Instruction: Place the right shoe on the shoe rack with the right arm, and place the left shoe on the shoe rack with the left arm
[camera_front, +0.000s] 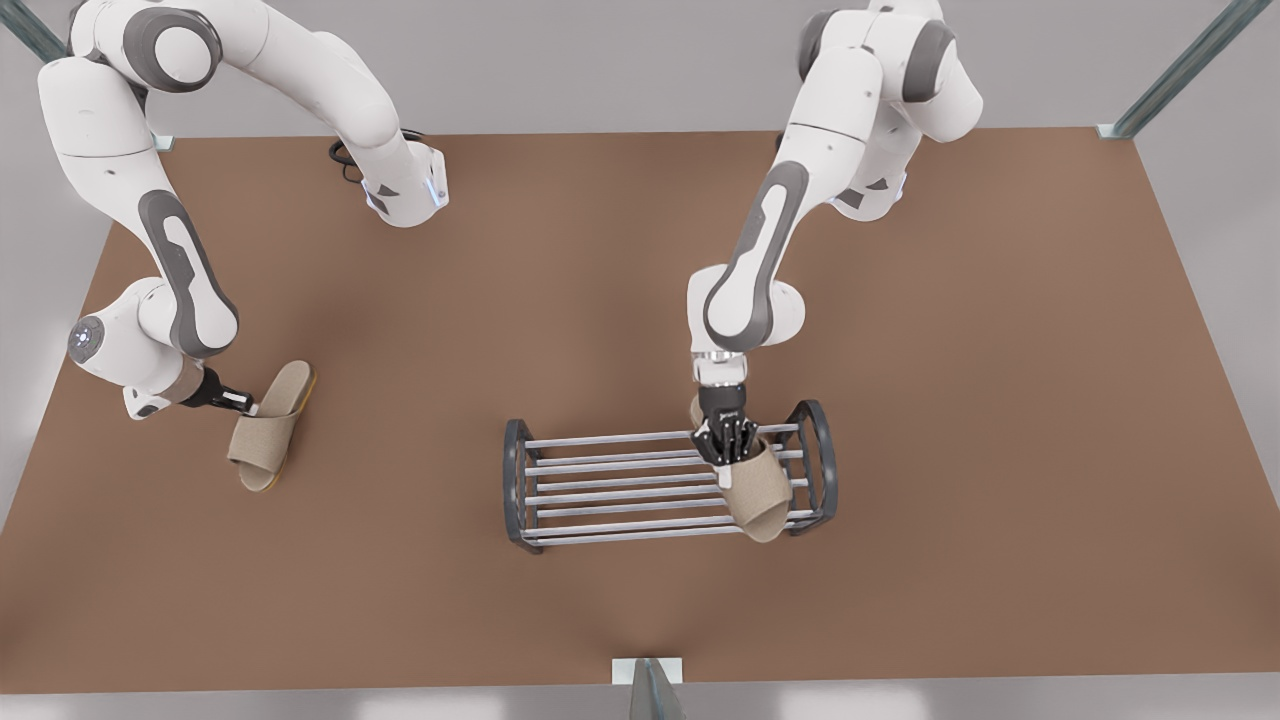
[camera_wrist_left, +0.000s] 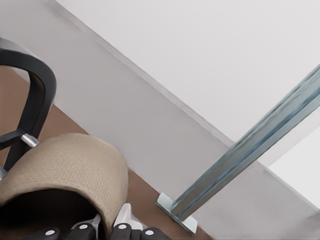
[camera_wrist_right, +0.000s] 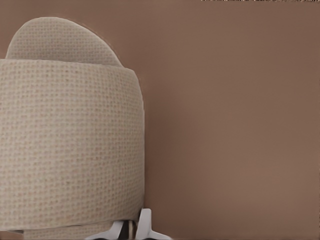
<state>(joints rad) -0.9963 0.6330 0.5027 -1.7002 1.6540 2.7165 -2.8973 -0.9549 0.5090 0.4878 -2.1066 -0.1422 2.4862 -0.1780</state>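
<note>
In the front view, the shoe rack (camera_front: 640, 485) is standing on the brown table (camera_front: 1000, 400), a little below the middle of the frame; its pale bars are running between two dark end frames. The left gripper (camera_front: 728, 440) is reaching down over the rack end on the front view's right; its fingers are clamping the band of the left shoe (camera_front: 757, 492), a beige slipper that is lying tilted across the bars, with its toe pointing toward the lower right of the frame. In the left wrist view, that slipper's woven band (camera_wrist_left: 65, 167) is sitting just in front of the dark fingers (camera_wrist_left: 82, 231), with a rounded dark end frame (camera_wrist_left: 37, 92) of the rack beside it and a metal post (camera_wrist_left: 250, 155) beyond the table edge.

At the left of the front view, the right gripper (camera_front: 240, 402) is pressing against the side of the right shoe (camera_front: 270, 425), which is lying on the table well apart from the rack; its fingers are pinching the edge of the slipper's band. In the right wrist view, the band (camera_wrist_right: 70, 145) is looming in the left half of the frame, with the pale fingertips (camera_wrist_right: 145, 222) showing at its lower edge.
</note>
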